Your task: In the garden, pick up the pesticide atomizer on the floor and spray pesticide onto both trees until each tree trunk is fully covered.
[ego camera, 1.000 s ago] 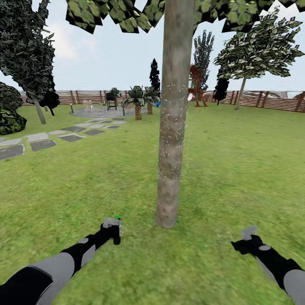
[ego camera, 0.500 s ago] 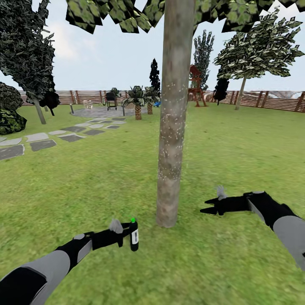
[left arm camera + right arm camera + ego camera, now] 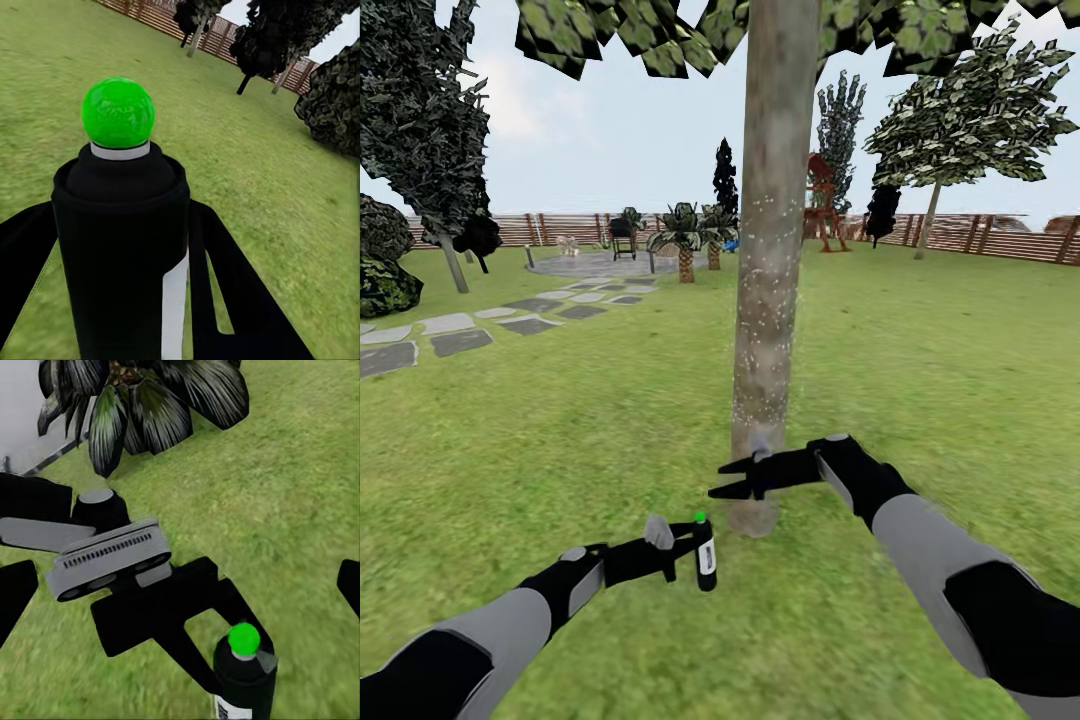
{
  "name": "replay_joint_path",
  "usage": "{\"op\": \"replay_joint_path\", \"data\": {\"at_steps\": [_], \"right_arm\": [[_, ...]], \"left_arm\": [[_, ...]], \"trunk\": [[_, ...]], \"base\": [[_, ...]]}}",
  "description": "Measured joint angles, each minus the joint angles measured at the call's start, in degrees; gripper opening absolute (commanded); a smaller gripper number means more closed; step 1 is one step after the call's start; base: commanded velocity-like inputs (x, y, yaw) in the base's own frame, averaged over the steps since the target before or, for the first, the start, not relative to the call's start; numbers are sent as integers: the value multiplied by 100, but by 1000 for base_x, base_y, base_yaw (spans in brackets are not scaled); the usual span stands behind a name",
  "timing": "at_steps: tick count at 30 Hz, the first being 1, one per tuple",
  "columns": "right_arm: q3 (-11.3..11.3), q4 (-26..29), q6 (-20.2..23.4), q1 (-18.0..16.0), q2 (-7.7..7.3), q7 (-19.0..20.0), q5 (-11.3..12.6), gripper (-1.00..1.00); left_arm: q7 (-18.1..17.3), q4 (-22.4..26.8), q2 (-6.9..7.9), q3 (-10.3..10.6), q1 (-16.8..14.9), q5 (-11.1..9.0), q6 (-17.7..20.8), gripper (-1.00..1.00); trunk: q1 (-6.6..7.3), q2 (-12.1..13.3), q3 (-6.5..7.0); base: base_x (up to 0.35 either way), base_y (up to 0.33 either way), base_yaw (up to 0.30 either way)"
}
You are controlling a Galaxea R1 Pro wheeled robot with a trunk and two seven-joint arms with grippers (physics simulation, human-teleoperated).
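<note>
My right gripper [image 3: 718, 479] covers part of the tree trunk [image 3: 768, 300] near its foot, and the trunk's top and the canopy run off the frame

Lawn [image 3: 920, 380]: green grass, fenced behind.
Tree trunk [image 3: 770, 300]: rooted mid-lawn.
Stepping stones [image 3: 460, 335]: far from the trunk, leading to paved circle [image 3: 595, 265].

The pesticide atomizer [image 3: 705, 553] is a small dark bottle with a bright green dot on its cap and a pale label strip down its side; it stands upright above the lawn, near and just left of the tree trunk [image 3: 768, 270]. That thick grey-brown mottled trunk rises straight at the middle of the scene, dotted with fine white pesticide [image 3: 765, 330] specks.
</note>
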State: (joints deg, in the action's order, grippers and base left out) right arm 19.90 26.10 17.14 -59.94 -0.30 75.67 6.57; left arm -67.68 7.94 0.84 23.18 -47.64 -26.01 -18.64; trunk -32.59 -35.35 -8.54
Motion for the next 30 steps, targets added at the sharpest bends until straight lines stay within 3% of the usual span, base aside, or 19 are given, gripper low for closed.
{"op": "replay_joint_path", "data": {"at_steps": [1, 2, 5, 15, 19, 24, 30], "right_arm": [[2, 0, 10, 0, 79, 0, 1, 100], [3, 1, 18, 0, 180, 0, 2, -100], [5, 1, 25, 0, 291, -8, 2, -100], [13, 70, 28, -4, 439, -60, -14, -100], [14, 64, 13, -1, 442, -74, -47, -100], [6, 62, -5, 0, 396, -424, -59, -100], [5, 64, -9, 0, 390, -462, -67, -100]], "left_arm": [[0, 43, -5, 2, 0, 1, 0, -100], [0, 79, -14, 5, 0, 0, 0, -100], [0, 112, -21, 10, 1, -1, 1, -100], [0, 122, -23, 12, 1, -4, 0, -100], [-1, 126, -23, 11, 1, -6, -7, -100], [-1, 128, -23, -1, 1, -7, -8, -100], [-81, 128, -8, -377, 1, -8, -15, -100]], "trunk": [[0, 0, 0], [0, 0, 0], [0, 0, 0], [0, 0, 0], [0, 0, 0], [0, 0, 0], [0, 0, 0]], "base": [[0, 0, 0], [0, 0, 0], [0, 0, 0], [0, 0, 0], [0, 0, 0], [0, 0, 0], [0, 0, 0]]}}
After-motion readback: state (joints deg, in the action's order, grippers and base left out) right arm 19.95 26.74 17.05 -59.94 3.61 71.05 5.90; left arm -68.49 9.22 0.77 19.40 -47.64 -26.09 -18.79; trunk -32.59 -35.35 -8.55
